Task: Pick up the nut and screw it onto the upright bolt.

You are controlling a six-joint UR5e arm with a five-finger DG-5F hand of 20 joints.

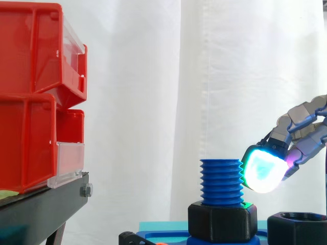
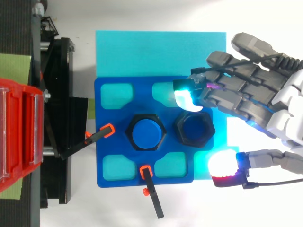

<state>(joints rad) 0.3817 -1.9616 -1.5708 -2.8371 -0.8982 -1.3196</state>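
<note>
White curtain (image 1: 153, 76) hangs behind everything in the side view. At the left edge of that frame, two red bins (image 1: 30, 102) with clear front lips are stacked on a black stand (image 1: 46, 204); what they hold cannot be made out.

From above, a cyan mat (image 2: 156, 47) lies on the pale surface, and on it sits a blue fixture plate (image 2: 102, 118) with shallow cyan pockets near its corners. At the middle of the plate the blue threaded bolt (image 1: 220, 181) stands upright, with a black hex collar (image 1: 222, 220) around its foot. The loose black nut (image 2: 194, 128) rests flat on the plate just right of that collar, close beside it, its hole facing up.

Two orange-tipped black clamps hold the plate, one (image 2: 99, 135) on its left edge and one (image 2: 150, 189) on its lower edge.

The hand (image 2: 246, 94) enters from the right of the top view with relaxed, spread fingers and grasps nothing. One glowing fingertip (image 2: 187, 99) hovers over the plate just above the nut in that frame, while the thumb pad (image 2: 225, 165) glows at the nut's lower right, off the plate's corner. In the side view the bright pad sits close beside the bolt's threads, higher than the nut.
</note>
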